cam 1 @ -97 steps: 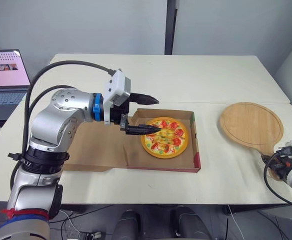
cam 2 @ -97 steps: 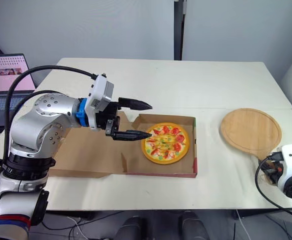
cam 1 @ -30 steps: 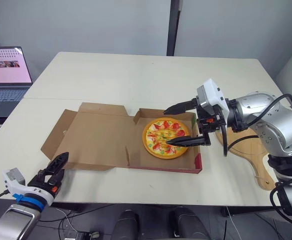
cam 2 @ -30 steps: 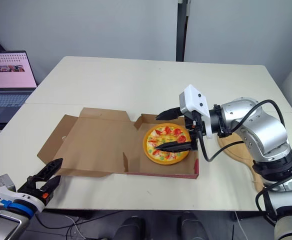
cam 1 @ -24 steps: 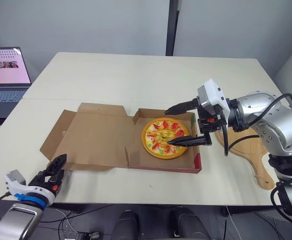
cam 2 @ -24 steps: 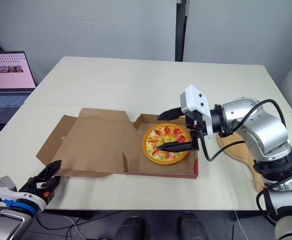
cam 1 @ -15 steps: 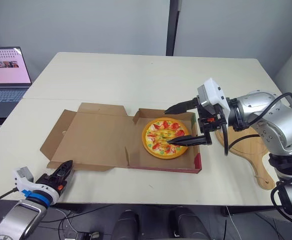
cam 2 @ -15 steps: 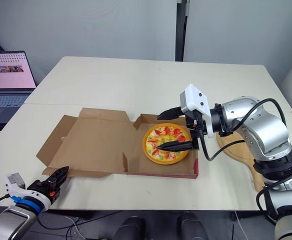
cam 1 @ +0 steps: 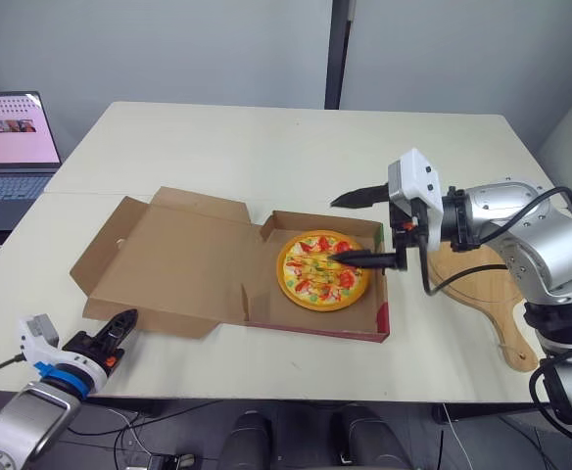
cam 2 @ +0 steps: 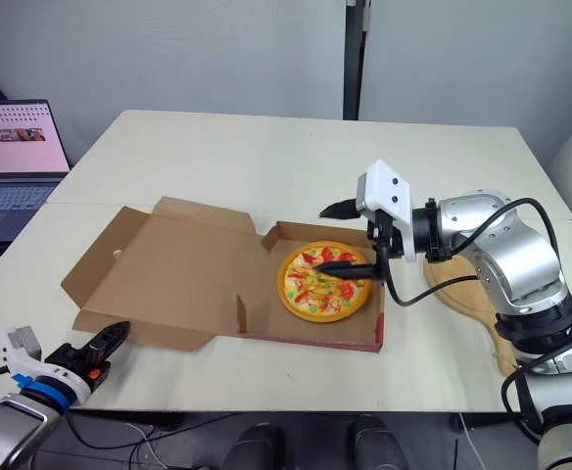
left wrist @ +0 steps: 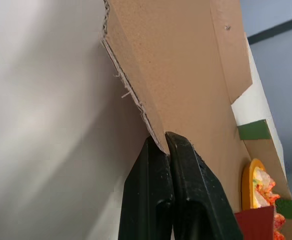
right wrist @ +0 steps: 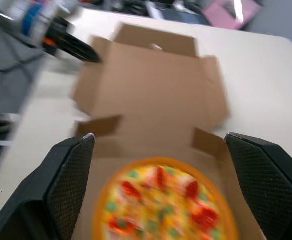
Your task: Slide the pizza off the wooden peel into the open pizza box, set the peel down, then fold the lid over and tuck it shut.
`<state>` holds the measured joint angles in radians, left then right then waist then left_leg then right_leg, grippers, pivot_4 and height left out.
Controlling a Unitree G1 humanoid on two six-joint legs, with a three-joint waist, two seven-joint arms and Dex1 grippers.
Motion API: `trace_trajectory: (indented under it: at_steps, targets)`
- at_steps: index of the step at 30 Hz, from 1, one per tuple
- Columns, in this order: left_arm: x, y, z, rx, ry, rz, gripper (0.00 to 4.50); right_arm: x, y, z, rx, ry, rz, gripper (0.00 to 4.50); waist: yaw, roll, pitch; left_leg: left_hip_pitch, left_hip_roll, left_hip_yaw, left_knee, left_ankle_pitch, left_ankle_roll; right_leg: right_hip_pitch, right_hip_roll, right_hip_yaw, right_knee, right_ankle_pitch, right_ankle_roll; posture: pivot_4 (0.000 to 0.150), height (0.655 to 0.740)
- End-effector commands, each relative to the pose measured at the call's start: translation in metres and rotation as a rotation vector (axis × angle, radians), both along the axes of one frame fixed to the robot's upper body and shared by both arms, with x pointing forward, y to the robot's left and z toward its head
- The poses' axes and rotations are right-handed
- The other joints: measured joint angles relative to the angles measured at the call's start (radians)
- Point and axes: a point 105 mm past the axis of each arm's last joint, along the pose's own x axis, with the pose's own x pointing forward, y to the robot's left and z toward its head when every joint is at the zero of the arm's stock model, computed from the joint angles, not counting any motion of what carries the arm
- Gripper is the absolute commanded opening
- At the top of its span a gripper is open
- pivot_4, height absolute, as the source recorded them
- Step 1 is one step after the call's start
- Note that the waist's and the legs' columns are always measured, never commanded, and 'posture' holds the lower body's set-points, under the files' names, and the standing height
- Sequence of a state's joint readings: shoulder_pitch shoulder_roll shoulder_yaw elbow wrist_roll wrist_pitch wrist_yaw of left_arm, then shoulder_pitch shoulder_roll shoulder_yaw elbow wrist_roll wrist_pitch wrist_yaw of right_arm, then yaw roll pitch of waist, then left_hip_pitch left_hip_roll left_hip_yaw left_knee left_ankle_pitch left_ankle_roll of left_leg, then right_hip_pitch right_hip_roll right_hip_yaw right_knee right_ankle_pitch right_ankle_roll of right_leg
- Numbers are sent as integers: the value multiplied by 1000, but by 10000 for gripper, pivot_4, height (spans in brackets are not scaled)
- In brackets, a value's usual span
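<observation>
**Nearest, lower left of the head view.** The left claw point(cam 1: 128, 319) is clenched, its fingers pressed together. Their tips touch the near corner of the lid point(cam 1: 178, 259). Whether any cardboard is caught between them cannot be told. The lid lies opened out to the left of the frame, its near edge lifted a little off the table point(cam 1: 266, 147).
Risk: a lift on shut tips rests on a bare edge contact. The corner may slide off and the lid drop back, or the corner flap may crease instead of the whole panel turning.

**Centre.** The pizza point(cam 1: 322, 271) lies inside the base of the pizza box point(cam 1: 315, 328), so the transfer appears done. It sits nearer the right-hand wall than the hinge side.
Risk: pushing the lid may drag the light box across the table, as nothing holds the base down.

**Centre right.** The right claw point(cam 1: 357, 230) is released and spread wide. One finger hovers well above the pizza, the other is raised beyond the box's far wall.
Risk: if the lid folds over while this claw is there, the two will collide and the tuck will fail.

**Right edge.** The wooden peel point(cam 1: 492, 308) lies flat on the table, partly behind the right arm.

**Far upper left.** A laptop point(cam 1: 12, 137) stands well apart from the work and poses no hazard.
</observation>
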<state>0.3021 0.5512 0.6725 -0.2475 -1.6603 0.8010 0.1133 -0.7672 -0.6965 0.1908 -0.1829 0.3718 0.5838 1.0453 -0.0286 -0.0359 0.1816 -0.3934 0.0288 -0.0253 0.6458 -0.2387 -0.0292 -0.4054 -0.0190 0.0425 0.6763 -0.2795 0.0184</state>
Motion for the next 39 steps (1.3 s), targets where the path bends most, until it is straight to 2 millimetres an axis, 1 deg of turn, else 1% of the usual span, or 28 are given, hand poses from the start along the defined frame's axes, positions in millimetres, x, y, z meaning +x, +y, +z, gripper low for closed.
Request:
trace_trajectory:
  at_steps: [1, 3, 6, 7, 8, 9, 10, 12, 13, 16, 19, 23, 27, 30, 35, 39]
  targets:
    - [4, 8, 26, 77, -74, -31, 0, 37, -21, -8, -104, -145, -178, 38614, 0, 0, 0, 0, 0, 0, 0, 0, 0, 0, 0, 0, 0, 0, 0, 1500, 7343]
    - [7, 11, 30, 114, -73, -55, 0, 54, -30, -16, -175, -201, -237, 31586, -1, 0, 0, 0, 0, 1, -1, 0, 0, -1, 0, 0, 0, 0, -1, 1500, 7343]
    - [12, 17, 36, 142, -84, -65, 0, 79, -42, -26, -230, -252, -334, 21091, -5, 1, 1, 0, -1, 2, -1, 0, 0, -1, 1, 0, 0, 0, -1, 1500, 7343]
    - [14, 19, 38, 145, -92, -69, 0, 87, -45, -29, -247, -268, -357, 16893, -6, 1, 1, 0, -1, 2, -2, 0, 0, -2, 1, 0, 0, 0, 0, 1500, 7343]
    - [17, 20, 40, 152, -98, -75, 0, 94, -48, -32, -261, -282, -384, 13940, -6, 1, 1, 0, -1, 2, -2, 0, 0, -2, 2, 0, 0, 1, 1, 1500, 7343]
    - [19, 21, 42, 159, -102, -79, 0, 101, -52, -37, -287, -293, -403, 9951, -7, 1, 1, 0, 0, 1, -2, 0, 0, -2, 2, 0, 0, 2, 3, 1500, 7343]
    - [22, 23, 43, 164, -105, -83, 0, 107, -54, -43, -316, -292, -412, 6024, -7, 1, 1, 0, 0, 1, -2, 0, 0, -2, 3, 0, 1, 2, 4, 1500, 7343]
    - [27, 25, 46, 175, -108, -98, 0, 114, -56, -56, -360, -268, -400, 436, -6, 1, 1, 0, 0, 1, -2, 0, 0, -2, 4, 0, 1, 2, 4, 1500, 7343]
    - [29, 25, 47, 179, -108, -110, 0, 114, -55, -61, -370, -245, -378, 436, -6, 1, 1, -1, 0, 1, -2, 0, 0, -2, 4, 0, 0, 2, 4, 1500, 7343]
    - [37, 22, 51, 204, -113, -159, 0, 111, -44, -69, -356, -186, -298, 436, -5, 1, 1, -1, 0, 1, -3, 0, 0, -2, 4, 0, 0, 2, 4, 1500, 7343]
    - [47, 20, 57, 250, -120, -220, 0, 102, -37, -75, -358, -152, -190, 436, -5, 2, 2, -2, 0, 0, -3, 0, 0, -2, 4, -1, 0, 2, 4, 1500, 7343]
    - [66, 14, 67, 339, -141, -314, 0, 83, -35, -79, -340, -75, -66, 436, 0, 2, 2, -1, -1, -1, -3, 0, 0, -2, 4, -2, 1, 3, 4, 1500, 7343]
    - [88, 7, 83, 452, -189, -422, 0, 63, -33, -77, -291, 8, 15, 436, 2, 2, 2, -2, -1, -3, -3, 0, 0, -1, 4, -3, 1, 3, 4, 1500, 7343]
    - [103, 3, 92, 556, -225, -493, 0, 48, -33, -75, -280, 50, 43, 436, 1, 2, 2, -2, -2, -3, -3, 0, 0, -2, 4, -3, 1, 3, 4, 1500, 7343]
    - [132, -15, 112, 729, -329, -619, 0, 15, -35, -83, -292, 116, 72, 436, 4, 3, 3, -3, -2, -3, -3, 0, 0, -2, 4, -4, 1, 3, 5, 1500, 7343]
    - [147, -28, 122, 806, -384, -701, 0, -4, -33, -88, -284, 156, 67, 436, 1, 3, 3, -4, -2, -2, -2, 0, 0, -3, 5, -4, 1, 3, 5, 1500, 7343]
